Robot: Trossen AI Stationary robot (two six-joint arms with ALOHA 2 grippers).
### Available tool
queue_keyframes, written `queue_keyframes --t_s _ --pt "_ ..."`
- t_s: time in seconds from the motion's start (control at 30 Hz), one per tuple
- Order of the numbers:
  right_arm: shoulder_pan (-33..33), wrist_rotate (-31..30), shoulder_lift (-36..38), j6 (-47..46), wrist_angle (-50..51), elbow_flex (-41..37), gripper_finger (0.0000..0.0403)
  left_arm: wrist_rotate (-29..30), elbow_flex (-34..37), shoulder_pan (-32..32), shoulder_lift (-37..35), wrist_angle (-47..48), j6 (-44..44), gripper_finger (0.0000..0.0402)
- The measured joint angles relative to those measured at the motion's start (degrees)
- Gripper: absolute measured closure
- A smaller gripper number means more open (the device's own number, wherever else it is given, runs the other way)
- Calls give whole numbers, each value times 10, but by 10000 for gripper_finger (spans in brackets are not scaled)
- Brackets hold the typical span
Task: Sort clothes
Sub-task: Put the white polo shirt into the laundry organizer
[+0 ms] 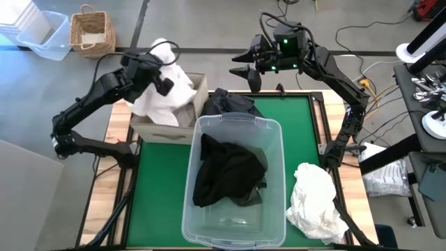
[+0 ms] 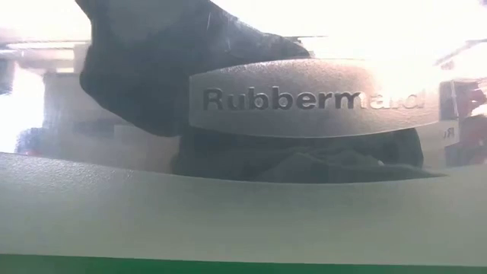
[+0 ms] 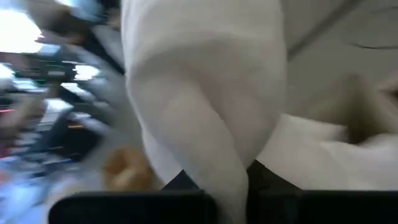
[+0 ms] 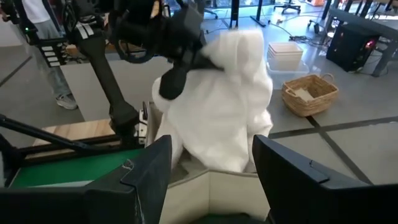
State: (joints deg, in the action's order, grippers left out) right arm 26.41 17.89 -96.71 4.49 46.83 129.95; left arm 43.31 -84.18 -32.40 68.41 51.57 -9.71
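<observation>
Seen from above, a green table mat (image 1: 160,188) fills the middle of the picture. A clear plastic tub (image 1: 233,230) sits at its centre, running toward 6 o'clock, with a black garment (image 1: 226,171) crumpled inside. The table-height view is almost blocked by that tub's wall and its maker's label (image 2: 312,99); the dark cloth (image 2: 152,61) shows through the plastic there, which the overhead view cannot show.

At about 10 o'clock from the tub stands a beige fabric box (image 1: 157,127). The left gripper (image 1: 162,73) holds a white garment (image 1: 167,94) bunched above the box, the cloth draping down into it. The left wrist view shows that white cloth (image 3: 205,106) filling the frame, pinched between the gripper's own dark fingers (image 3: 273,180), though the picture is blurred. The right wrist view sees the same white garment (image 4: 217,112) from across the table, hanging from the left gripper (image 4: 183,43) over the box rim (image 4: 217,183). Only this view shows a person's legs (image 4: 53,68) standing in the room behind.

At 12 o'clock, just beyond the tub, lies a dark garment (image 1: 226,104). At 4 o'clock, on the mat beside the tub, lies another white garment (image 1: 317,202).

The right gripper (image 1: 251,73) hovers past the table's 12 o'clock edge, its fingers (image 4: 146,174) half open and empty.

Off the table at 10 o'clock stands a wicker basket (image 1: 92,31).
</observation>
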Motion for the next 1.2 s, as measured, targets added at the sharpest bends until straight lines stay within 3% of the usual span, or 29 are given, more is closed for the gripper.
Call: queue_keyframes --t_s 0.07,0.27,0.53,0.6,0.67,0.77,1.03,1.2 --pt "0 0 0 4 0 0 186 -37 0 0 8 8 10 399" --pt "0 0 0 16 10 0 186 -62 0 0 45 19 13 399" --pt "2 0 0 22 11 -21 186 -201 0 0 92 -7 0 398" --pt "2 0 0 25 11 -29 186 -193 -1 0 97 -31 7 395" --pt "2 0 0 26 11 -36 186 -145 -2 0 100 -35 19 386" --pt "2 0 -1 26 11 -41 186 -84 -2 -2 102 -14 24 358" --pt "2 0 -1 30 10 -42 186 -131 -1 -5 99 42 31 234" --pt "2 0 -1 30 11 -44 186 -122 -9 -5 90 61 12 167"
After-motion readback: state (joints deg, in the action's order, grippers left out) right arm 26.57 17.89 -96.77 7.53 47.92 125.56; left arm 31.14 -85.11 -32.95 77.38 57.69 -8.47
